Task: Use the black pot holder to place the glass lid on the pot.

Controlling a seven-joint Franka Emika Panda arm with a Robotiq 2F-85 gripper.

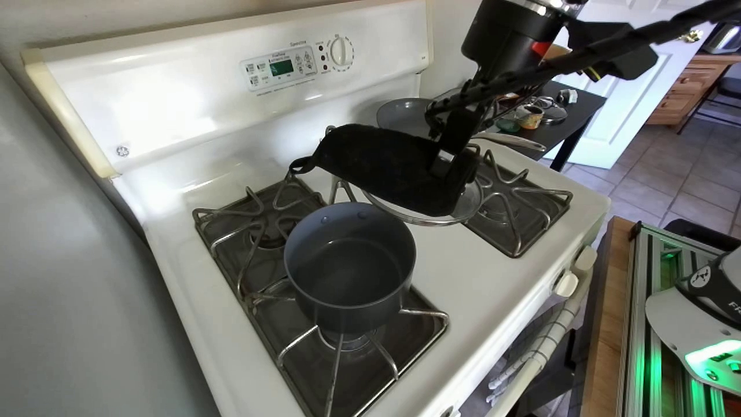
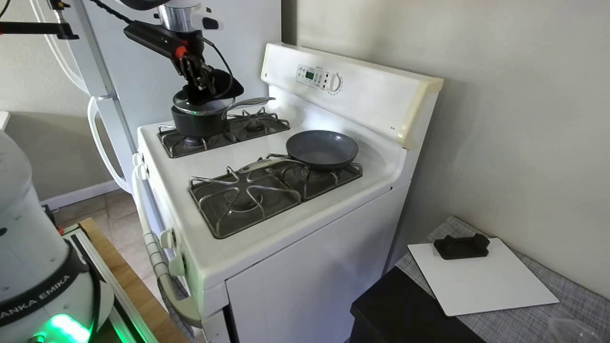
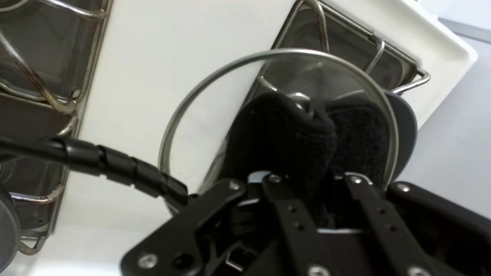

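Gripper pinched one black pot holder; jaws tight on it. One glass lid hung under pot holder, up in air by one pot, not on top yet; could not tell if they touched. Two burner trays: pot sat on one, one frying pan on other. White stove had round badge, GE. Panel words too blurry. Robot base letters read ANKA EMIKA, start cut off.
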